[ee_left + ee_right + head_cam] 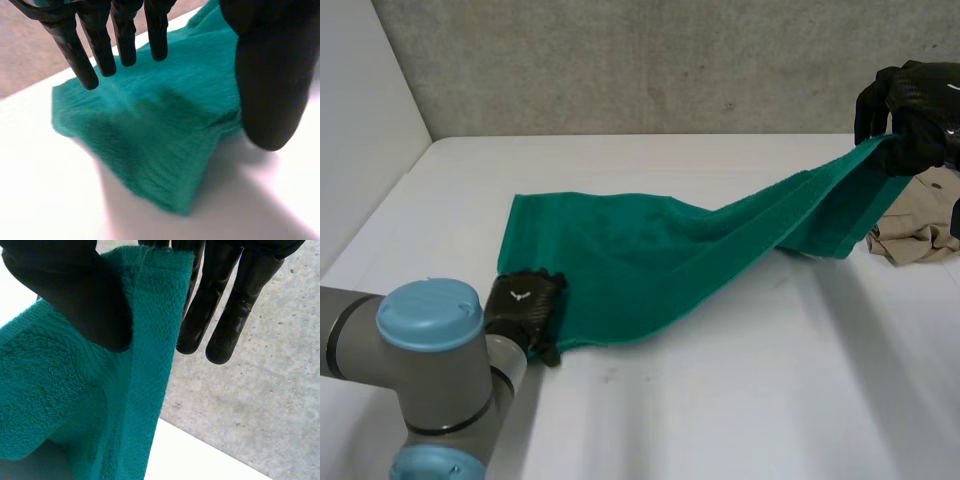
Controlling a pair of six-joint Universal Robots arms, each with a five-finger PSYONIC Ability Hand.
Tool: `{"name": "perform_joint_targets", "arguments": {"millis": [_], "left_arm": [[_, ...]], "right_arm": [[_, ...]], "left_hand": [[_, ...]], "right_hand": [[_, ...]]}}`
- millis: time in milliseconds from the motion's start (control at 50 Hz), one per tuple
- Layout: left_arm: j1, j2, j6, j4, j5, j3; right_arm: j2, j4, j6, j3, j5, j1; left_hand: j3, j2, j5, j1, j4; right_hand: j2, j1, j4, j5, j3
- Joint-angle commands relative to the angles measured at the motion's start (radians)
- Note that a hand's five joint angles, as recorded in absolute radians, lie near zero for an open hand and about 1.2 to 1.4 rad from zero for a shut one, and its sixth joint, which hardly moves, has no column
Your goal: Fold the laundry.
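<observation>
beige heap (912,238), maybe clothing, far right

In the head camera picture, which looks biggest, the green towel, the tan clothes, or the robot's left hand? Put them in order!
Largest: green towel, by far.
Then tan clothes and left hand look about alike; the clothes run past the picture's edge, so I won't rank them.

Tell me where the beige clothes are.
In the head view, the beige clothes lie crumpled at the far right, beneath the right robot hand and beside the raised green towel.
</observation>
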Motion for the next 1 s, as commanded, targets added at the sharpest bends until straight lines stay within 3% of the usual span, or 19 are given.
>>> {"name": "perform_joint_targets", "arguments": {"millis": [20, 80, 160, 260, 400, 500, 580, 680, 760, 920, 1000], "left_arm": [[0.095, -0.032, 0.078, 0.066, -0.020, 0.026], [0.132, -0.038, 0.112, 0.066, -0.020, 0.037], [0.159, -0.018, 0.160, 0.063, -0.021, 0.032], [0.156, 0.095, 0.186, 0.048, -0.016, 0.018], [0.158, 0.449, 0.258, -0.051, 0.003, 0.020], [0.167, 0.646, 0.379, -0.166, 0.075, 0.049], [0.167, 0.692, 0.465, -0.264, 0.137, 0.070], [0.178, 0.675, 0.546, -0.371, 0.177, 0.081], [0.208, 0.588, 0.592, -0.397, 0.183, 0.072], [0.217, 0.185, 0.658, -0.311, 0.180, 0.243], [0.221, 0.014, 0.700, -0.242, 0.180, 0.421]], "right_arm": [[0.002, -0.001, -0.001, -0.012, 0.000, -0.001], [0.004, -0.001, -0.001, -0.015, 0.000, -0.003], [0.004, -0.004, -0.001, -0.015, 0.003, -0.003], [0.004, 0.009, -0.032, -0.033, -0.002, -0.016], [0.001, 0.123, -0.125, -0.136, -0.022, -0.036], [-0.013, 0.296, -0.344, -0.231, -0.048, -0.079], [-0.002, 0.443, -0.525, -0.276, -0.048, -0.082], [0.025, 0.586, -0.712, -0.265, -0.031, -0.076], [0.149, 0.617, -0.808, -0.253, 0.000, -0.058], [0.447, 0.524, -0.843, -0.366, 0.282, 0.114], [0.553, 0.390, -0.826, -0.471, 0.328, 0.148]], "left_hand": [[0.220, 0.219, 0.214, 0.223, 0.219], [0.404, 0.403, 0.399, 0.407, 0.403], [1.067, 1.066, 1.061, 1.070, 1.066], [1.068, 1.067, 1.063, 1.071, 1.067], [1.068, 1.067, 1.063, 1.071, 1.067], [1.068, 1.067, 1.063, 1.071, 1.067], [1.068, 1.067, 1.063, 1.071, 1.067], [1.068, 1.067, 1.063, 1.071, 1.067], [1.068, 1.067, 1.063, 1.071, 1.067], [1.068, 1.067, 1.063, 1.071, 1.067], [1.068, 1.067, 1.063, 1.071, 1.067]], "right_hand": [[0.218, 0.405, 0.208, 0.230, 0.215], [0.218, 0.405, 0.208, 0.230, 0.215], [0.218, 0.405, 0.208, 0.230, 0.215], [0.218, 0.405, 0.208, 0.230, 0.215], [0.218, 0.405, 0.208, 0.230, 0.215], [0.218, 0.405, 0.208, 0.230, 0.215], [0.218, 0.405, 0.208, 0.230, 0.215], [0.218, 0.405, 0.208, 0.230, 0.215], [0.218, 0.405, 0.208, 0.230, 0.215], [0.218, 0.405, 0.208, 0.230, 0.215], [0.218, 0.405, 0.208, 0.230, 0.215]]}}
